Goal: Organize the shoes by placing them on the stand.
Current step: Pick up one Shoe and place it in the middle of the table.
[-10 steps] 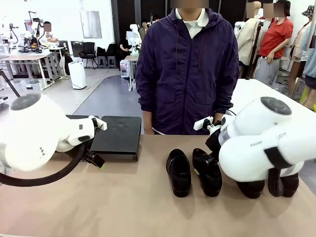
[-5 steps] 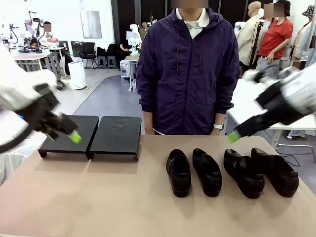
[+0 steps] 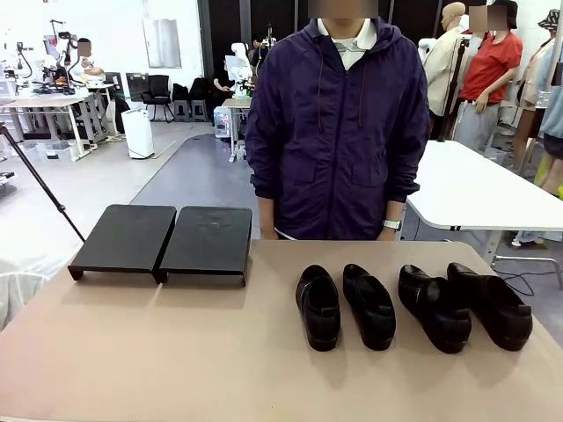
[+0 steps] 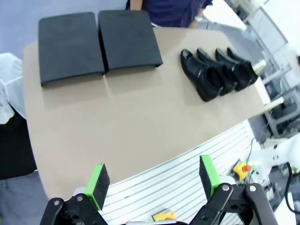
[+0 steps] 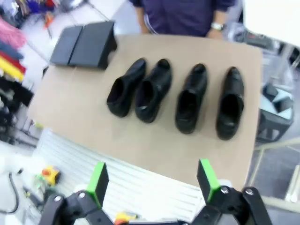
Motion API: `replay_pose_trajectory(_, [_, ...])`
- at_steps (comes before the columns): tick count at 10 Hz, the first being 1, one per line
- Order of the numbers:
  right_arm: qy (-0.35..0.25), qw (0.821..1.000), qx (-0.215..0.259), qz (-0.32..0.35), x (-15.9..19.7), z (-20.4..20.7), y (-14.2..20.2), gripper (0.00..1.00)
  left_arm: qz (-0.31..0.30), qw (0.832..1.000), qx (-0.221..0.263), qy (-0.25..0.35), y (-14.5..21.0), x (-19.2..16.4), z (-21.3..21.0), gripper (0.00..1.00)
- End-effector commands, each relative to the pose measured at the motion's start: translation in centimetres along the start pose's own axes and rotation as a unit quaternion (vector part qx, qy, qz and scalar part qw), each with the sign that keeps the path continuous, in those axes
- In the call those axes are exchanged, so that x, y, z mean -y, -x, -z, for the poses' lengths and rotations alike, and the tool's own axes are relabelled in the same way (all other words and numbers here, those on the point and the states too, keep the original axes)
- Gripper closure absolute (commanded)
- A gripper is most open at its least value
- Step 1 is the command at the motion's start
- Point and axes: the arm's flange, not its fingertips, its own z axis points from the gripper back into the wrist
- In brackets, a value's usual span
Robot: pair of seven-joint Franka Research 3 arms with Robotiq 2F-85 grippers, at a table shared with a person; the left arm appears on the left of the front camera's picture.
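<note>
Left jaws stand released and wide, grasping nothing. In the left wrist view their green pads (image 4: 97, 182) rise well apart, high over the near edge of the tan surface (image 4: 117, 122). Far ahead of these jaws, toward the left pad's side, lies the stand (image 4: 98, 44). It is 2 flat black panels side by side with a thin seam between them, and its long axis runs across the line of the jaws. Ahead toward the right pad's side, the 4 shoes (image 4: 215, 75) sit in a close row, well apart from the stand. Each shoe's long axis runs away from the jaws.

Right jaws are likewise released and bare, pads spread wide above the same near edge in the right wrist view. Almost straight ahead of them the 4 shoes lie side by side, none on the stand. The left pair (image 5: 153, 91) sit so close that I cannot tell whether they touch, and their toes lean slightly toward the right pad's side. The right pair (image 5: 191, 98) lie straighter, with a narrow strip of surface between them. All 4 have heels and openings nearer the jaws and toes pointing away, toward the person (image 5: 187, 14) at the far edge. The stand sits farther off, beyond the left pad's side, at the far corner of the surface.
</note>
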Motion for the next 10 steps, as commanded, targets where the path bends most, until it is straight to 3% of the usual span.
replay_pose_trajectory(1, [-0.017, 0.999, -0.014, -0.031, -2.00, 0.49, -0.68, 0.00, 0.023, 0.999, -0.022, -0.007, -1.60, 1.60, 0.81, 0.00])
replay_pose_trajectory(10, [-0.017, 0.999, -0.014, -0.031, -2.00, 0.49, -0.68, 0.00, 0.023, 0.999, -0.022, -0.007, -1.60, 1.60, 0.81, 0.00])
